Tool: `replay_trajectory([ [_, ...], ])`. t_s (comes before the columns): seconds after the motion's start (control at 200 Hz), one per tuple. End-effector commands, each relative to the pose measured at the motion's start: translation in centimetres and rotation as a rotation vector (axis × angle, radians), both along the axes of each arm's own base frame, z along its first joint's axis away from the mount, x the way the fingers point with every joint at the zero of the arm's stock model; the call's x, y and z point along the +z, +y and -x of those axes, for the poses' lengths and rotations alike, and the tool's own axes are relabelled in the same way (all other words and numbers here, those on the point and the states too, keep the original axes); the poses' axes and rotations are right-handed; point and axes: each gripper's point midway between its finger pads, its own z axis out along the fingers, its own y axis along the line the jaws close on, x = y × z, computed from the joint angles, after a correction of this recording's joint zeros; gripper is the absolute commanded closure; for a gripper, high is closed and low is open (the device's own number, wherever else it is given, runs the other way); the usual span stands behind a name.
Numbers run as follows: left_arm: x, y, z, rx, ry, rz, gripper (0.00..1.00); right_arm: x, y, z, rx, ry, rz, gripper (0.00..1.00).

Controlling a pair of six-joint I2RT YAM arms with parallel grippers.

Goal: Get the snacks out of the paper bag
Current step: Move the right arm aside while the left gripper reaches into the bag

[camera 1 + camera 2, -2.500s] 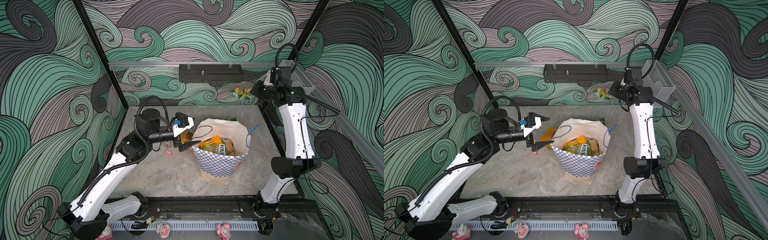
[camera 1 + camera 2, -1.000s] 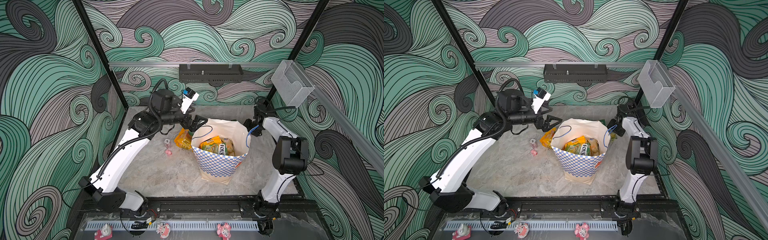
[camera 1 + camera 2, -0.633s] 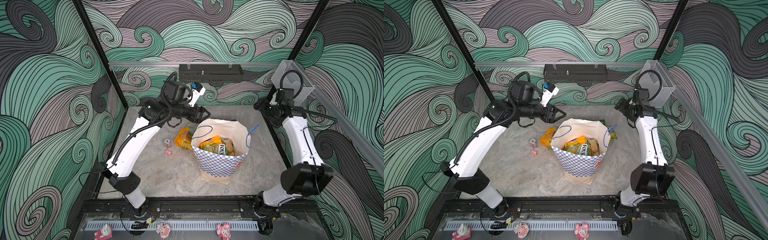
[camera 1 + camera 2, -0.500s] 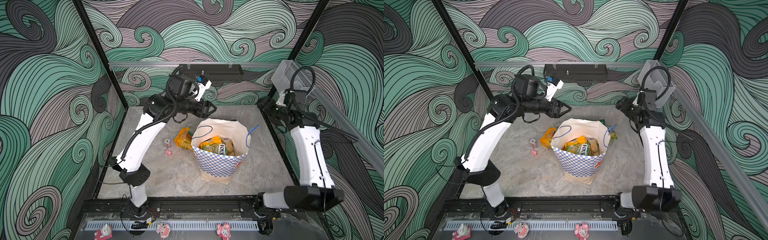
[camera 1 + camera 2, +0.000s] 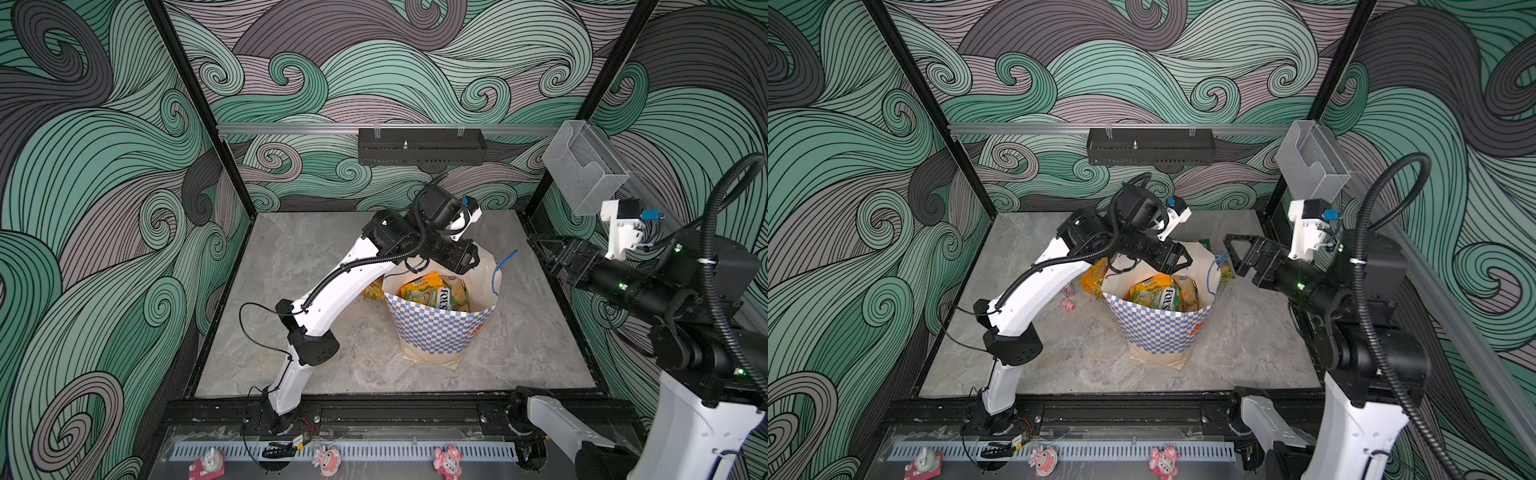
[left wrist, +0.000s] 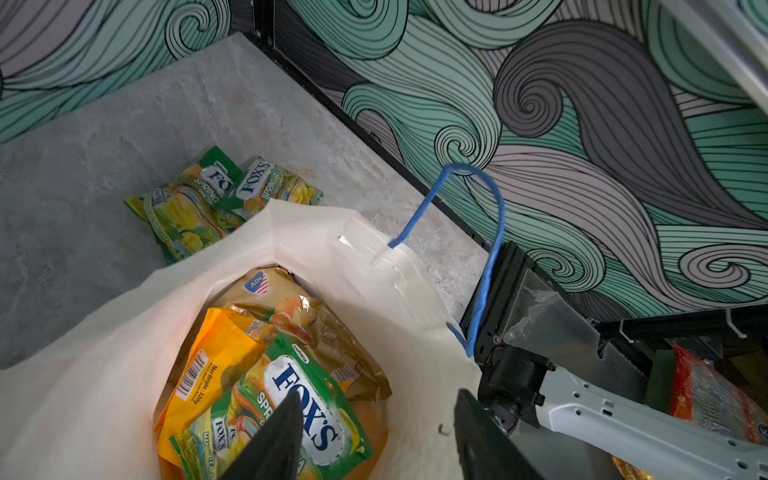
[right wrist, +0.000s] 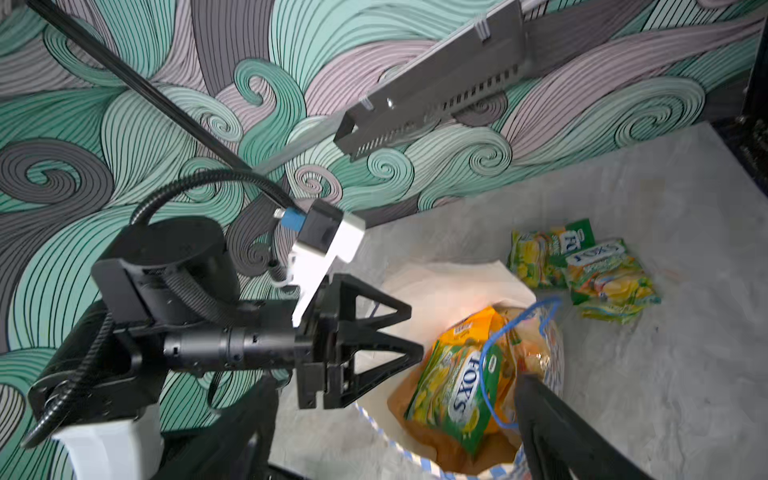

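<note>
Both arms have swung in over the last moments: the left gripper (image 5: pixel 1179 257), earlier off to one side of the paper bag (image 5: pixel 1154 328), now hangs right over the bag's open mouth, and the right gripper (image 5: pixel 1230 254) has come round to the side where the blue handle (image 6: pixel 478 316) stands up. Left jaws stand partly apart with nothing between them; right jaws are spread wide and are empty too. Directly under the left fingertips (image 6: pixel 282 436) lies the green packet (image 6: pixel 332 428), topmost in the bag, with an orange packet (image 6: pixel 216 357) tucked beneath it and a tan packet (image 6: pixel 299 309) just beyond. Two more green packets (image 6: pixel 208 199) lie on the table (image 5: pixel 1059 357) past the bag, ahead of the left gripper. The top packet looks light, puffy and crinkly, with film that is likely slick, so a flat squeeze on its belly may slide; a pinch on a sealed end seam or a gathered corner seems safer. It rests printed face up, tilted against the others, its long axis running across the bag mouth roughly along the left gripper's line of reach, label end away from the wrist. The bag stands upright, long axis vertical, mouth up; being thin paper, it may lift or tip with the packet unless the right gripper steadies its rim.
</note>
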Motion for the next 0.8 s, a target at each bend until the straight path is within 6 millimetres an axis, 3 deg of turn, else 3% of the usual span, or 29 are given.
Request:
replay_trajectory([
  [0.0,-5.2,1.8,-2.0,0.133,0.032,-0.191,0.39,-2.9,1.5,2.9,0.093,0.15,-0.021,0.12],
  [0.11,-9.5,2.5,-2.2,0.154,0.084,-0.321,0.36,-3.6,1.6,4.0,0.089,0.163,-0.03,0.12],
  [0.225,-12.5,2.0,-1.8,0.148,0.139,-0.371,0.33,-4.4,1.6,4.7,0.083,0.175,-0.031,0.12],
  [0.44,-16.0,1.5,-2.7,0.209,0.127,-0.413,0.24,-5.1,2.0,5.1,0.127,0.188,-0.004,0.12],
  [0.796,-22.1,1.9,-2.4,0.188,0.169,-0.536,0.12,-6.7,1.9,5.0,0.127,0.225,0.025,0.12],
])
